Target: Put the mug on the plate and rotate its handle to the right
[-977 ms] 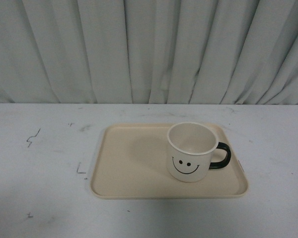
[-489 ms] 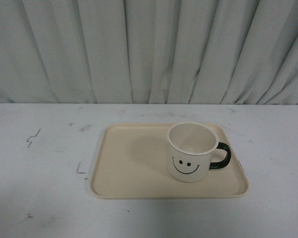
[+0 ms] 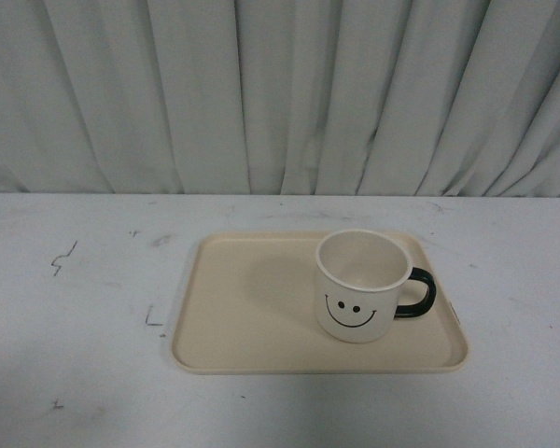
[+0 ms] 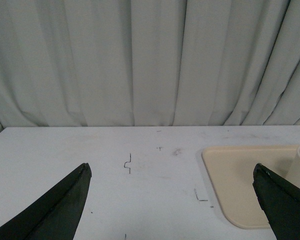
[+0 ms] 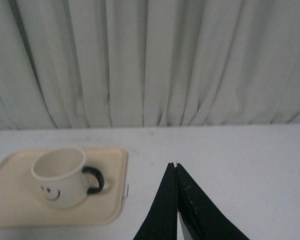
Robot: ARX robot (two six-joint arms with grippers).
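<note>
The cream-white mug (image 3: 358, 285) is standing upright on the beige plate (image 3: 243, 317), sitting toward the plate's right half and nearer its near edge than its far one. Its printed smiley face (image 3: 350, 313) is facing the front camera, and its black handle (image 3: 418, 293) is pointing to the right, reaching toward the plate's right rim without passing it. The mug is looking empty inside. The plate is lying flat on the white table (image 3: 75, 355), which is carrying a few small dark scuff marks (image 3: 63, 259) to the left of the plate. A pale pleated curtain (image 3: 280, 93) is hanging behind the table, beyond the plate's far edge.

Neither arm is showing in the front view. In the left wrist view, the left gripper (image 4: 172, 200) is hanging with its two dark fingers spread wide apart, gripping nothing, over bare table to the left of the plate; the plate's left end is appearing between the fingers, and a sliver of the mug past the right one. In the right wrist view, the right gripper (image 5: 176, 200) is showing its fingers pressed together tip to tip, with nothing between them, and it is sitting over bare table to the right of the plate, well apart from the mug. Neither gripper is touching the mug or the plate.
</note>
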